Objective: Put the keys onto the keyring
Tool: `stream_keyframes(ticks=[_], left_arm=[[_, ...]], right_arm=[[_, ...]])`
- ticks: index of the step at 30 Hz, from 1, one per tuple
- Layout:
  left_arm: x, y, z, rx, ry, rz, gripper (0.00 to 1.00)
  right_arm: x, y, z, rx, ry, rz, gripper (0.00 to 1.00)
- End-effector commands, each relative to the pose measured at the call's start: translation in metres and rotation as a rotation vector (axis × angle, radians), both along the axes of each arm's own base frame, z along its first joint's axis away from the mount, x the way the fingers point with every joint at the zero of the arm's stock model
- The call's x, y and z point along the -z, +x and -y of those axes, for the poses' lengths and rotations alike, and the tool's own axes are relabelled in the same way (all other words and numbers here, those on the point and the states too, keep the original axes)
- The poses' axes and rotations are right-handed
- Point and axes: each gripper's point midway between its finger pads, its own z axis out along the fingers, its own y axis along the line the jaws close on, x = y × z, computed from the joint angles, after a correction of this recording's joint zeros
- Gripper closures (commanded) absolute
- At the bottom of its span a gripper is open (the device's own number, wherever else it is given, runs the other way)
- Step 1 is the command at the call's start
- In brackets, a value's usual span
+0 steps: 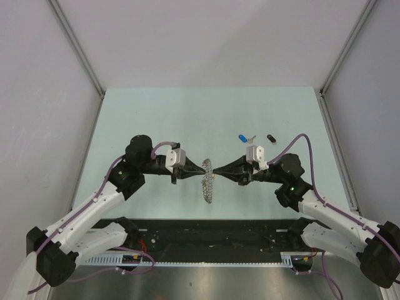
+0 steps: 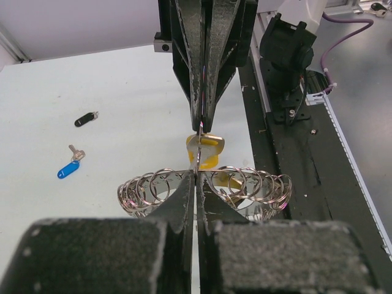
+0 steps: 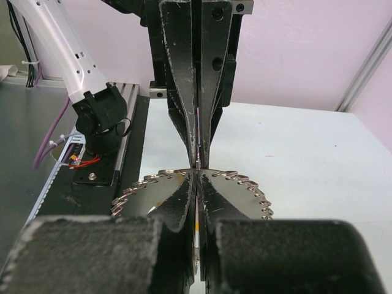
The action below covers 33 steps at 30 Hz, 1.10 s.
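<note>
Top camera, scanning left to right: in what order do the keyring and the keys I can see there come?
keyring → blue key → black key

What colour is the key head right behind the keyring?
Yellow key head, clearest in the left wrist view.

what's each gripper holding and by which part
The left gripper pinches the keyring by its rim. The right gripper pinches the yellow key at one end, its head sticking out; exactly where cannot be told.
</note>
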Motion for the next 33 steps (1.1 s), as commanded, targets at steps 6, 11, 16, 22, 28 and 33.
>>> stream_keyframes(ticks=[6,11,16,22,28,33], left_arm=[[-0.0207,-0.0075,0.0028,0.043,-0.063,0.045,1.00],[-0.0210,-0.0078,0.0034,0.046,-0.062,0.042,0.99],[-0.0202,-0.0080,0.0035,0.048,-0.061,0.033,1.00],[-0.0212,-0.0079,0.0033,0.047,-0.063,0.036,1.00],[-0.0211,-0.0066,0.0033,0.039,-0.062,0.035,1.00],[-0.0214,-0.0044,0.0027,0.022,-0.062,0.037,1.00]], right_arm=[[-0.0128,0.0001,-0.0015,0.015,0.048,0.039,1.00],[-0.0130,-0.0009,-0.0018,0.012,0.048,0.042,1.00],[-0.0122,0.0004,-0.0021,0.019,0.046,0.041,1.00],[-0.0114,0.0006,-0.0027,0.019,0.044,0.039,1.00],[-0.0136,-0.0020,-0.0022,0.011,0.049,0.042,1.00],[-0.0153,-0.0027,-0.0010,0.018,0.054,0.042,1.00]])
